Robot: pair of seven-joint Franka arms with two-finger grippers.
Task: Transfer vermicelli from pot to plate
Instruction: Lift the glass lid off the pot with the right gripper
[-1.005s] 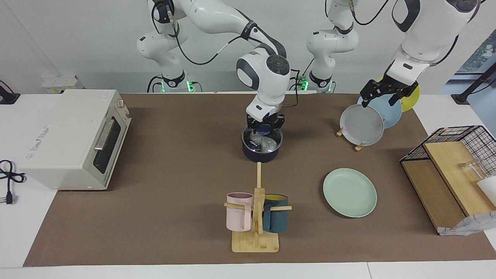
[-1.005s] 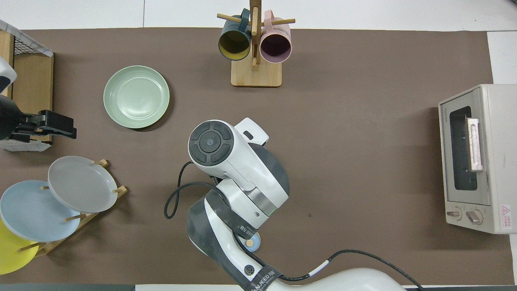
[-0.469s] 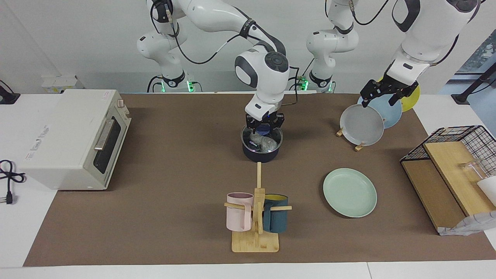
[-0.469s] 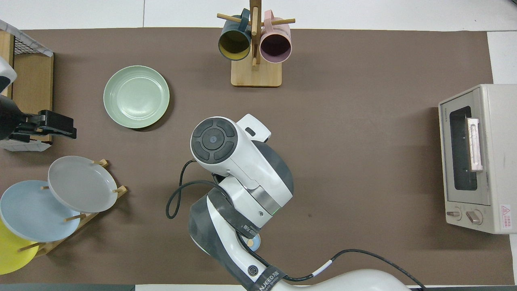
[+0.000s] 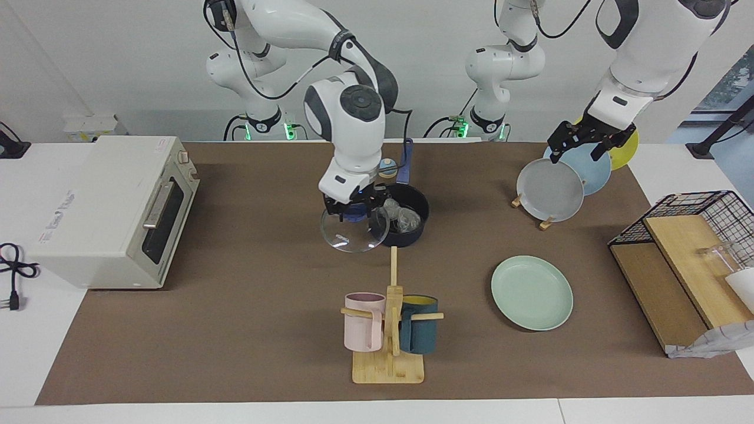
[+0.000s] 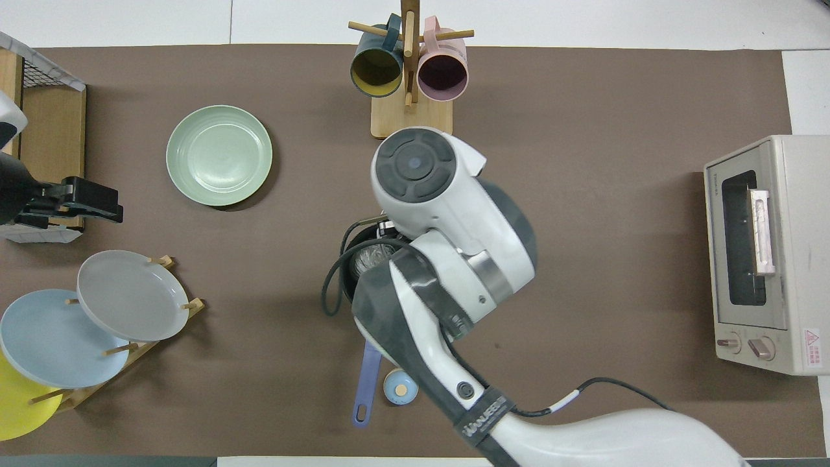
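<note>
- Off comes the lid! In the facing view the right gripper [image 5: 351, 210], which sat right over the pot [image 5: 402, 222] a second ago, has swung toward the right arm's end of the tabletop [image 5: 247, 330], clamped on the knob of the glass lid [image 5: 353, 232].
- That lid hangs tilted just beside the pot, its edge overlapping the pot's rim; my read is it's being carried clear so the opening is free for a grab.
- Now exposed, the vermicelli [image 5: 400, 217] sits inside the pot as pale knotty clumps.
- From the pot, the plate [image 5: 532, 292] lies farther from the robots and toward the left arm's end, bare and ready to receive.
- Over the plate rack [image 5: 545, 222], toward the left arm's end from the pot, the left gripper [image 5: 583, 141] waits with fingers spread wide and nothing in them.
- Overhead view: the right arm's bulk covers most of the pot [image 6: 350, 285]; only a sliver of rim, a patch of vermicelli [image 6: 367, 258] and the blue handle [image 6: 366, 379] poke out.
- Right gripper and lid are both hidden under the arm here.
- Left gripper [image 6: 97, 201] shows only partly at the frame edge, near the plate [image 6: 219, 155].
</note>
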